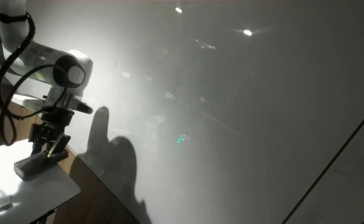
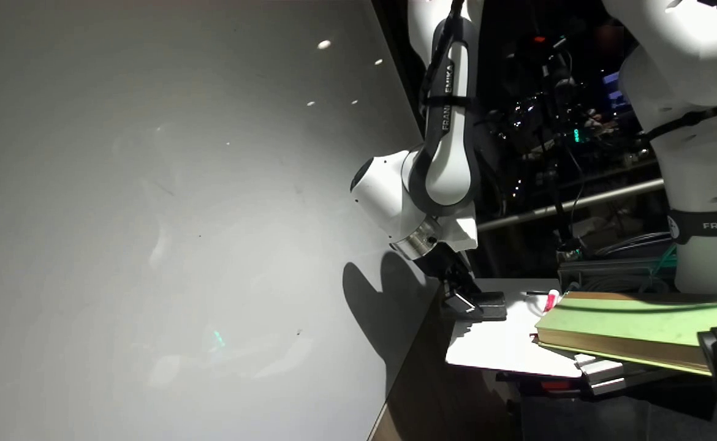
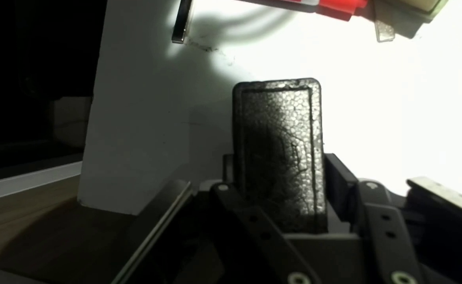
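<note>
Hard light throws a clear-edged shadow (image 1: 119, 165) of the robot arm (image 1: 74, 74) on the whiteboard (image 1: 219, 174), which dims to grey farther off and shows small glare spots (image 1: 247, 32) in both exterior views. In the wrist view the white panel (image 3: 393, 118) burns out at right, the black eraser (image 3: 280, 157) glistens, and the upper left sinks into black.

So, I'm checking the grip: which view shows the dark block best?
The wrist view: the dark block, gripped by the tool, appears large there, its textured face visible. In both exterior views it looks smaller, partly hidden by the tool.
</note>
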Controlling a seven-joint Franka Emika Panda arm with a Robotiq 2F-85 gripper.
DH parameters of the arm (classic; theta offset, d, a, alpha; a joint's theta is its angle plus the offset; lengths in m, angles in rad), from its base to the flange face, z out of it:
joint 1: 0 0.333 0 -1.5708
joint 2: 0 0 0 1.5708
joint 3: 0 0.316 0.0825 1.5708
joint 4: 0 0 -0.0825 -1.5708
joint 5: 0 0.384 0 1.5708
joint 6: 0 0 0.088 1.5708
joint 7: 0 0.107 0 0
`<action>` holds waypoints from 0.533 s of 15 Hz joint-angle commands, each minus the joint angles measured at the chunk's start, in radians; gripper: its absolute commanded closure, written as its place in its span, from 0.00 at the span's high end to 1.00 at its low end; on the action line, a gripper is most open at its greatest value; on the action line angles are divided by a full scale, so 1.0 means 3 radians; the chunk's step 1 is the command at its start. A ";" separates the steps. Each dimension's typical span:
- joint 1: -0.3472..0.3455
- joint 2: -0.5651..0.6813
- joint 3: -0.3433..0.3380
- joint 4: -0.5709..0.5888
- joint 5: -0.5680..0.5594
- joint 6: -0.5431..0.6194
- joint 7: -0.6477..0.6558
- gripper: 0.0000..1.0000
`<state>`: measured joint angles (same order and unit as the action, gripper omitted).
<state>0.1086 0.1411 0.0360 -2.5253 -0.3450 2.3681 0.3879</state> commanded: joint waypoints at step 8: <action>0.0034 -0.0014 -0.0005 0.0013 0.0129 -0.0115 0.0376 0.30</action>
<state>0.1092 0.1413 0.0360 -2.5216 -0.3241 2.3572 0.4780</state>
